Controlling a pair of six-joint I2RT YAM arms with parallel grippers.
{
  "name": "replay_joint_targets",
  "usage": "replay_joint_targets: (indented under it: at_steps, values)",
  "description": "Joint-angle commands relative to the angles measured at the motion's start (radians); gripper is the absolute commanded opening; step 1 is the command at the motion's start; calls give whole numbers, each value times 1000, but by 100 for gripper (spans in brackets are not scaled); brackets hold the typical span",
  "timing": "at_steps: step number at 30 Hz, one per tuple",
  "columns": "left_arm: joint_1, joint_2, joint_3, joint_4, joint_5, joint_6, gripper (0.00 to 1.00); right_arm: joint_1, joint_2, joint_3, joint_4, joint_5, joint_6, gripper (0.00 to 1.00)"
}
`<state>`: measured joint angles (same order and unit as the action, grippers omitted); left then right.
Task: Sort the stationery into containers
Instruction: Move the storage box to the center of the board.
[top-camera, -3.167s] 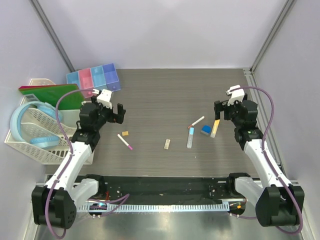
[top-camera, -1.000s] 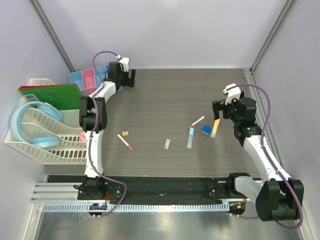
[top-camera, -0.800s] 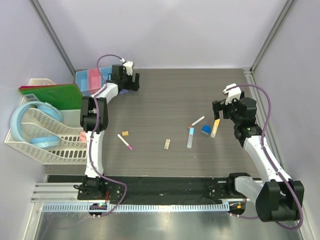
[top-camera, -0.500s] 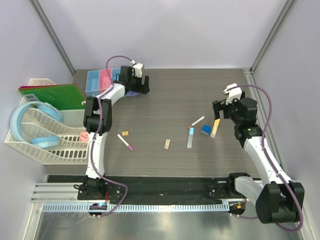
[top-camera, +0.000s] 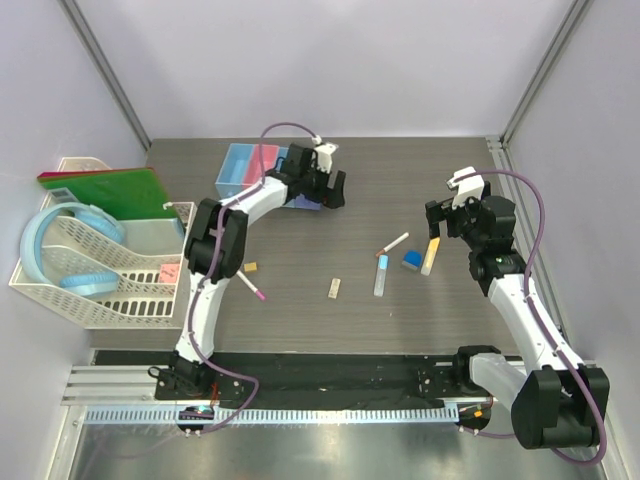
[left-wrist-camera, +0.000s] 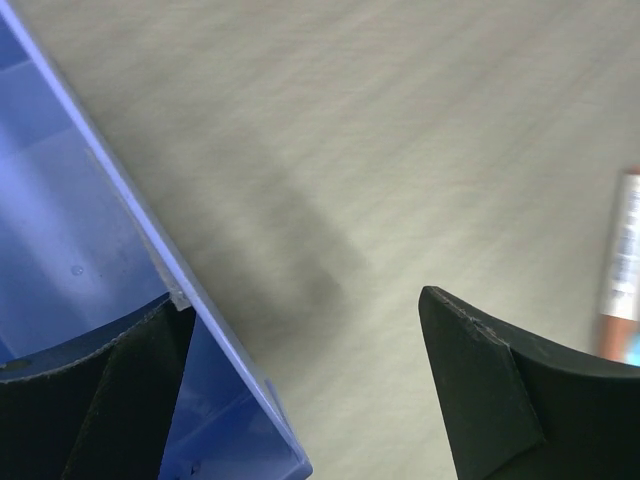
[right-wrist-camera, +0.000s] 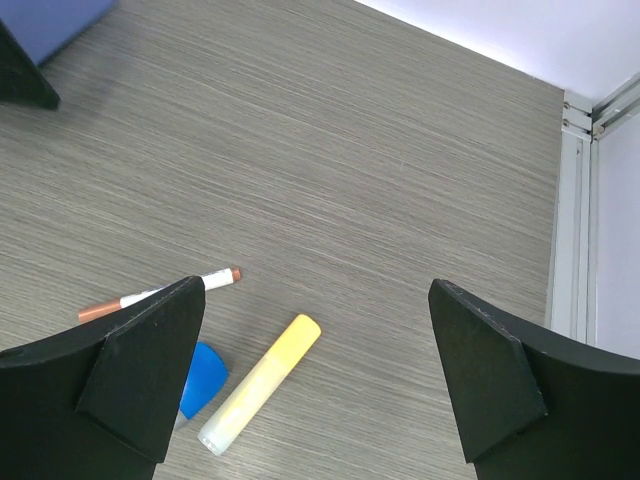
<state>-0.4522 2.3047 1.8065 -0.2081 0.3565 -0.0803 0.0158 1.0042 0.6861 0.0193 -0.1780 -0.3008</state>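
Observation:
The row of containers (top-camera: 250, 165) lies at the back, left of centre, slightly skewed. My left gripper (top-camera: 328, 188) is at its purple end. In the left wrist view my left gripper (left-wrist-camera: 305, 380) is open, one finger inside the purple bin, its wall (left-wrist-camera: 120, 190) between the jaws. My right gripper (top-camera: 447, 222) is open and empty above the yellow stick (right-wrist-camera: 260, 383), blue block (right-wrist-camera: 203, 375) and a pen (right-wrist-camera: 165, 293). The pale blue tube (top-camera: 381, 274), tan pieces (top-camera: 334, 288) (top-camera: 251, 266) and second pen (top-camera: 250, 284) lie mid-table.
A white lattice basket (top-camera: 90, 270) with a big blue hoop (top-camera: 45, 245) and a green board (top-camera: 100, 187) stands at the left edge. A metal rail (top-camera: 497, 150) runs along the right side.
My left arm has stretched out and swept right along the back, and the row of containers has slid right with it, away from the basket. My right arm has held still.

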Motion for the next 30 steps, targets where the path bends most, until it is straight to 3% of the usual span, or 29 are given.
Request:
replay_joint_targets:
  at_steps: [1, 7, 14, 20, 28, 30]
  values:
    - [-69, -87, 7, -17, 90, -70, 91, -2, -32, 0, 24, 0, 0, 100]
    - [-138, -93, 28, -20, 59, -87, 91, -4, -39, -3, 24, 0, -1, 100]
    - [-151, -56, 50, -30, -88, -98, 95, -4, -47, -7, 24, -3, -3, 100]
    - [-151, -54, 11, 88, -227, -137, 100, -4, -46, -11, 24, -6, -4, 100]
    - [-166, 8, 17, 101, -307, -105, 100, -2, -49, -13, 24, -3, -8, 100]
    - [-167, 18, 22, 95, -249, -64, 100, -2, -47, -13, 25, -3, -9, 100]
